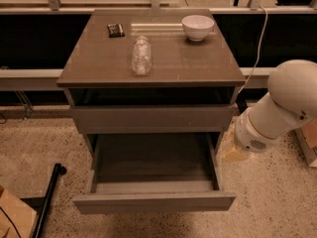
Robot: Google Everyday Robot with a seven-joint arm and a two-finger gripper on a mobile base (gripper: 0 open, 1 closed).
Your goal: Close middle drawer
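Note:
The middle drawer (153, 201) is pulled far out of the grey-brown cabinet, and its inside shows nothing in it. Its plain flat front faces me at the bottom of the view. The taller top drawer front (151, 118) above it sits nearly flush with the cabinet. The lowest drawer is hidden under the open one. My gripper (235, 153) hangs from the white arm (282, 108) to the right of the cabinet. It is beside the rear right side of the open drawer, close to it but apart.
On the cabinet top (198, 63) lie a clear plastic bottle (141, 56) on its side, a white bowl (197, 27) and a small dark object (116, 30). A black pole (49, 195) lies on the speckled floor at the left. A cable (257, 48) hangs behind at the right.

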